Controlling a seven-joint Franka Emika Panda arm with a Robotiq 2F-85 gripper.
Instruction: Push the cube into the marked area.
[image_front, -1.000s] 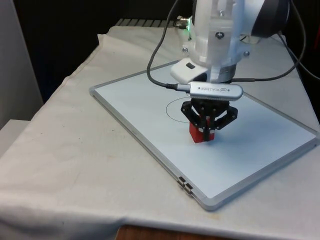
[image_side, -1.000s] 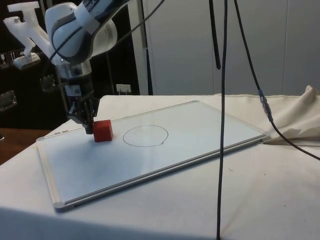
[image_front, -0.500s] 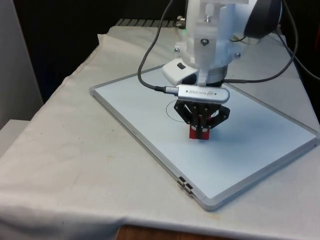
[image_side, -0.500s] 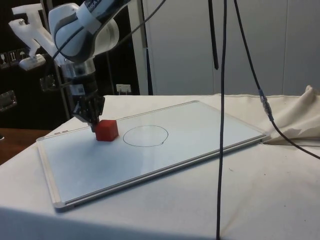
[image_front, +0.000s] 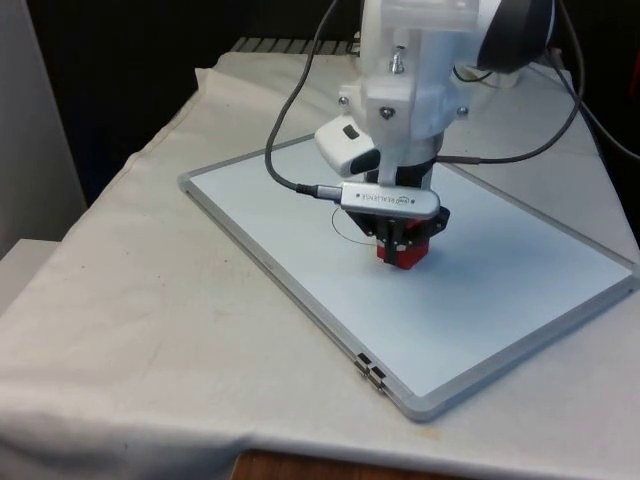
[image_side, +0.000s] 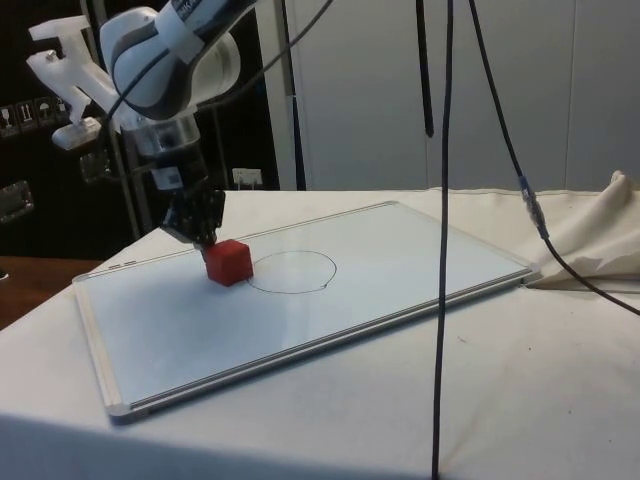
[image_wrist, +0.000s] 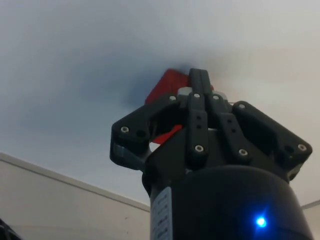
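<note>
Table (image_front: 130, 330): draped in white cloth, wide bare margin on the front view's left and near side.
Whiteboard (image_front: 500, 330): grey-framed, flat on the cloth, turned at an angle; much open surface toward its near corner and the front view's right.
Marked area (image_side: 292, 271): thin drawn circle, roughly mid-board.
Gripper (image_side: 207, 241): fingers pressed together, tips down against the cube's side away from the circle; nothing pinched.
Cube (image_side: 229, 262): red, on the board, touching the circle's line at its outer edge, still outside.
Writing: none legible.
</note>
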